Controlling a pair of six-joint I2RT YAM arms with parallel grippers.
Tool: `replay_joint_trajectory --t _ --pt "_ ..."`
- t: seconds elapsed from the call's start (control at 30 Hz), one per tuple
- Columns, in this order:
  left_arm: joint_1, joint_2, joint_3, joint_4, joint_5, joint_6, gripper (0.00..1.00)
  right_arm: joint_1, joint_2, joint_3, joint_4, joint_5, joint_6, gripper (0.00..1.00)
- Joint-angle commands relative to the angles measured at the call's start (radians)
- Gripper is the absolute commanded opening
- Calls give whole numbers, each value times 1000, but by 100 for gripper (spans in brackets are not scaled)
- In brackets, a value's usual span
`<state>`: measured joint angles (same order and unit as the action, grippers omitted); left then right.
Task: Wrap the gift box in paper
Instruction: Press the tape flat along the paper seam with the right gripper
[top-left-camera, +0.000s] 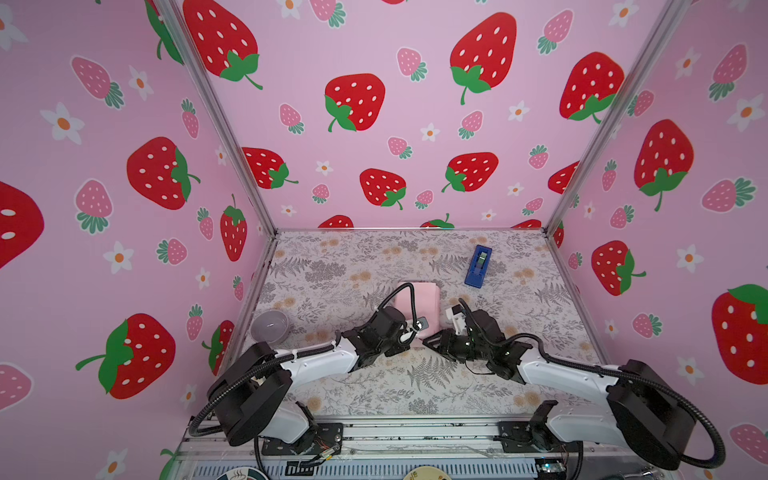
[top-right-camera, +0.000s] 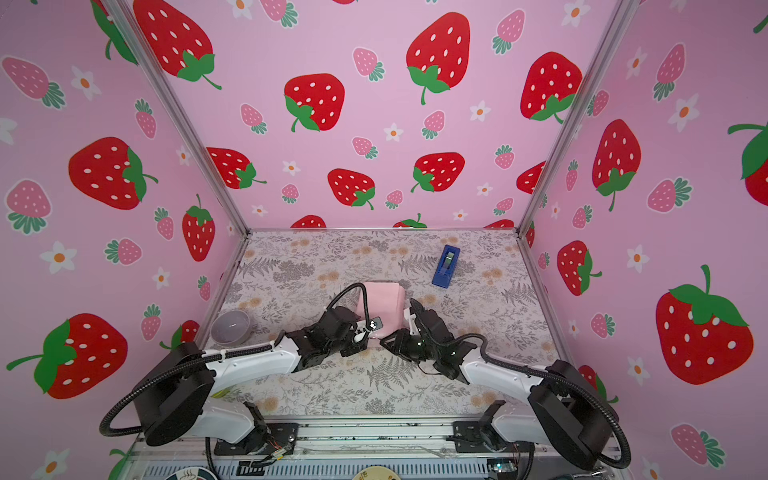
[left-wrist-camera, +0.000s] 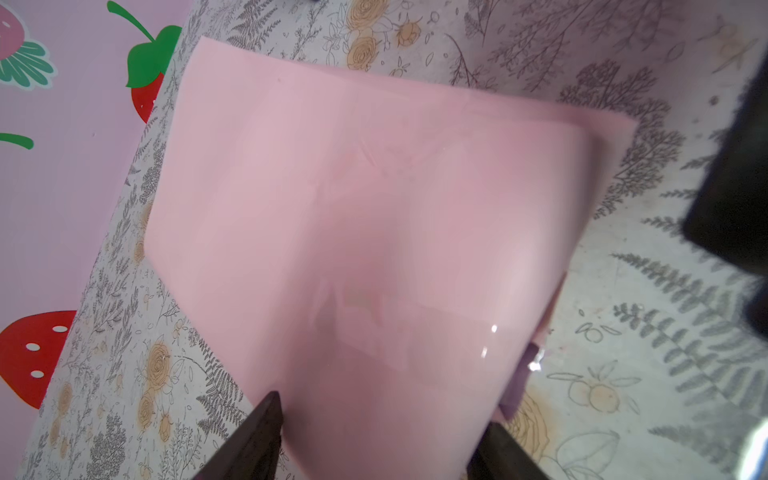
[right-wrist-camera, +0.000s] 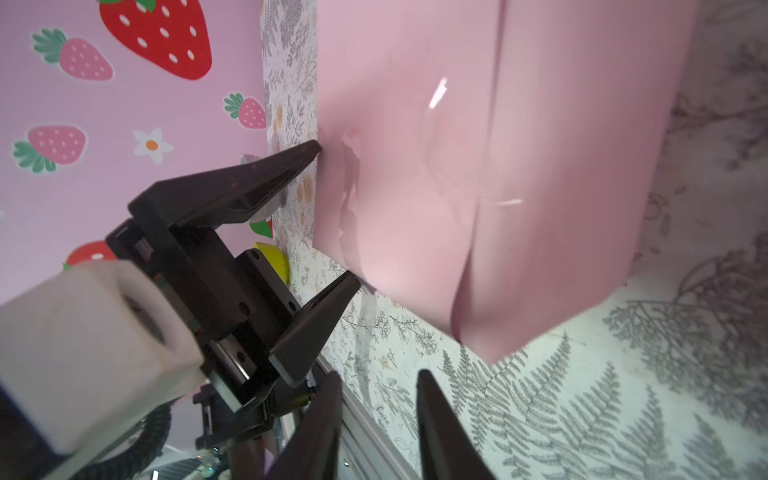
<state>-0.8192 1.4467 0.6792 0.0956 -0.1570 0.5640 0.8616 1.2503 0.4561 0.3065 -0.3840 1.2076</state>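
The paper (top-left-camera: 417, 299) (top-right-camera: 382, 299) lies folded into a box-shaped parcel at mid-table, pale pink face out. A taped seam runs along its top (right-wrist-camera: 540, 166). A sliver of its lilac face shows at one edge (left-wrist-camera: 519, 382). The gift box is hidden under the paper. My left gripper (top-left-camera: 415, 328) (left-wrist-camera: 384, 411) (right-wrist-camera: 336, 212) sits at the parcel's near end, and its fingertips (right-wrist-camera: 311, 151) touch the paper on both sides. My right gripper (top-left-camera: 424, 338) (right-wrist-camera: 378, 374) hovers just short of that same end, slightly open with nothing between its fingers.
A blue tape dispenser (top-left-camera: 478, 266) (top-right-camera: 445, 266) stands behind and to the right of the parcel. A grey bowl (top-left-camera: 269, 326) (top-right-camera: 230, 327) sits by the left wall. Strawberry-print walls close in the floral table on three sides. A metal rail runs along the front.
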Motion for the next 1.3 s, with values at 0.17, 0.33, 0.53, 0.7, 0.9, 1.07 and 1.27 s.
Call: replay_joint_trajectory --t 0.17,0.33,0.53,0.7,0.9,1.07,1.27 --pt "0 25 13 -85 28 -6 68 50 67 33 169 6 -16 0" --pt "0 21 11 -89 30 -8 68 60 129 63 186 32 -11 0" --pt "0 20 11 -89 31 -7 68 60 165 69 156 80 -23 0" --pt "0 25 13 -93 31 -7 68 62 168 56 60 111 -36 2" --pt "0 22 15 -100 37 -8 68 63 45 32 -64 165 -43 13" --pt "0 23 15 -103 36 -12 68 66 -22 11 28 138 -26 11" --pt "0 28 21 -109 35 -12 68 70 73 61 115 86 -37 5"
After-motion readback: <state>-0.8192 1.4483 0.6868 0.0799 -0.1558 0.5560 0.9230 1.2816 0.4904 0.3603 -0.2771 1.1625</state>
